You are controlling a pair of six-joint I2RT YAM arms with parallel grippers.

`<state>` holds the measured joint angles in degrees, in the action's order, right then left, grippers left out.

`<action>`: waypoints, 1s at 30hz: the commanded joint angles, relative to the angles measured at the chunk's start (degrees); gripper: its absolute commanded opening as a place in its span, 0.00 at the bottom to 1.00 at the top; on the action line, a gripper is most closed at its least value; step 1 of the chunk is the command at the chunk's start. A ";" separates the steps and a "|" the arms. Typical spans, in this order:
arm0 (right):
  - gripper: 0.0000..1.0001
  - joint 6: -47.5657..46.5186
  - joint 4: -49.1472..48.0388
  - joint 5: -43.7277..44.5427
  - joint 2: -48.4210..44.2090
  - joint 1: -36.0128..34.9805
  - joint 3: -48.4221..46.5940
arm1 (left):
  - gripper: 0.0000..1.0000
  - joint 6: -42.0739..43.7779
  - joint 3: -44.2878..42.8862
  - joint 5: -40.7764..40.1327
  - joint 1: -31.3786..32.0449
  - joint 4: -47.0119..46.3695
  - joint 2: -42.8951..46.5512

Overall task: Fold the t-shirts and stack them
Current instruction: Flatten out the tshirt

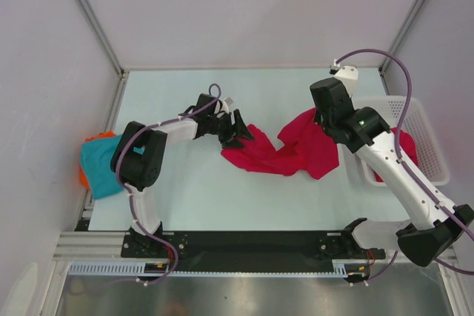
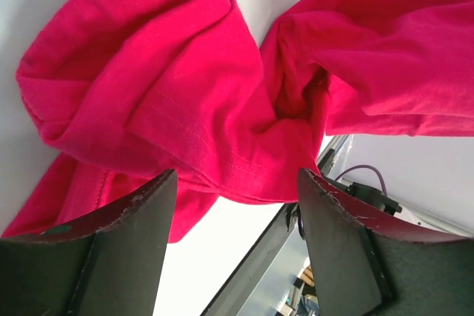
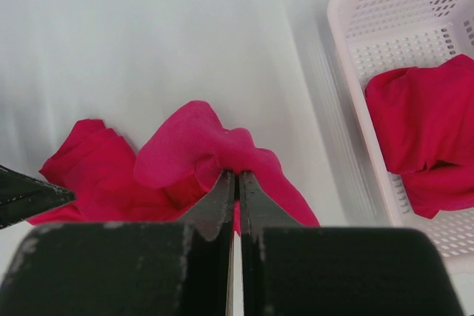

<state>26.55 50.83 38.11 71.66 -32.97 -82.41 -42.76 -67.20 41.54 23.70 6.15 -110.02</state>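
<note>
A crumpled crimson t-shirt [image 1: 285, 149] lies in the middle of the table. It fills the left wrist view [image 2: 185, 86] and shows in the right wrist view [image 3: 185, 157]. My right gripper [image 1: 320, 118] [image 3: 238, 175] is shut on a fold at its right end. My left gripper [image 1: 241, 132] [image 2: 237, 183] is open at the shirt's left edge, the jaws apart with cloth just beyond them. A second crimson t-shirt [image 1: 404, 146] [image 3: 429, 131] lies in the white basket. A teal t-shirt [image 1: 100, 168] lies at the table's left edge.
The white mesh basket [image 1: 429, 127] [image 3: 355, 72] stands at the right edge of the table, next to my right arm. Something orange [image 1: 83, 177] shows under the teal shirt. Metal frame posts stand at the back corners.
</note>
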 commanded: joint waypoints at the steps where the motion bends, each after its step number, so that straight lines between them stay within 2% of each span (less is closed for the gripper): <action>1: 0.00 0.70 0.32 1.00 -2.05 0.19 -2.75 | 0.70 -0.74 -2.59 -0.23 0.73 -3.34 -1.07; 3: 0.00 0.96 0.94 1.00 -2.31 0.28 -3.10 | 0.66 -0.74 -2.85 -0.23 0.99 -4.04 -1.60; 6: 0.00 0.96 1.73 1.00 -2.93 0.28 -3.72 | 0.42 -1.27 -3.55 -0.05 1.26 -5.89 -3.27; 7: 0.00 0.96 1.99 1.09 -3.45 0.28 -3.98 | 0.22 -1.53 -3.99 -0.14 1.34 -5.89 -4.67; 10: 0.00 1.23 2.96 1.09 -3.98 0.28 -4.77 | 0.04 -1.97 -6.10 0.03 1.52 -5.89 -7.04; 15: 0.00 1.14 3.66 1.44 -5.65 0.19 -4.95 | 0.01 -1.02 -9.51 -0.14 1.43 -4.41 -5.04; 20: 0.00 1.14 3.93 1.53 -6.62 0.28 -4.51 | 0.00 1.54 -17.51 -0.84 0.73 6.20 0.05; 23: 0.00 0.88 3.67 1.97 -7.32 0.28 -4.25 | 0.00 3.56 -24.89 -1.90 0.47 13.93 6.81; 27: 0.00 -0.09 3.14 1.62 -7.59 0.36 -5.56 | 0.00 5.84 -39.01 -5.05 -0.15 24.32 16.57; 30: 0.00 -0.70 3.31 0.92 -7.76 0.36 -8.11 | 0.00 6.11 -45.02 -8.05 -1.29 30.66 23.60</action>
<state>26.87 55.64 38.11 65.65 -32.84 -85.58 -39.31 -101.91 36.58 24.12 27.49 -99.94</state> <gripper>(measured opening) 0.018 0.005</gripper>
